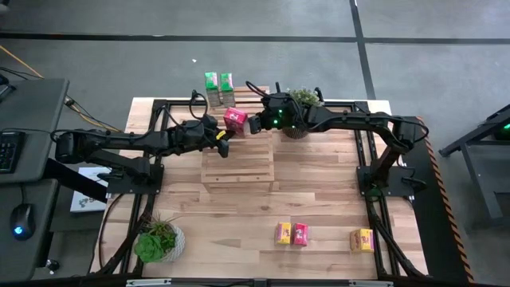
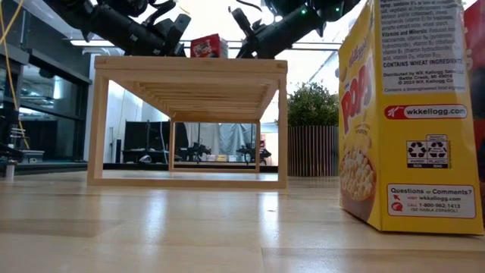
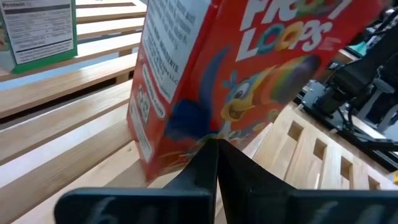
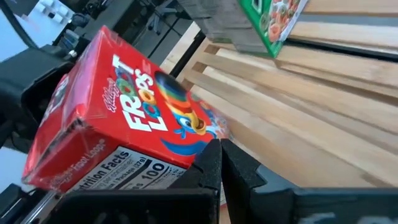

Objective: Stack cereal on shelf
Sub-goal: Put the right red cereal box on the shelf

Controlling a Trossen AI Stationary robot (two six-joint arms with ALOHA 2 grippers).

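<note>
A red Froot Loops box [image 1: 235,119] stands on the wooden slatted shelf [image 1: 237,167], with both arms crowded round it. The left gripper [image 1: 222,140] sits just beside the box's left, near side, and its wrist view shows the two fingers pressed together into a closed point right at the box's lower edge, holding nothing. My guess is it nudges or steadies the box rather than grasps it. The right gripper [image 1: 254,124] is just right of the box, fingers likewise closed and empty, perhaps bracing the other side so the box stays square. Two green cereal boxes [image 1: 218,86] stand on the shelf's far left end. Three boxes wait on the near right of the table [image 1: 319,199]: a yellow and red pair [image 1: 292,233], touching, and one yellow box [image 1: 362,239].
</note>
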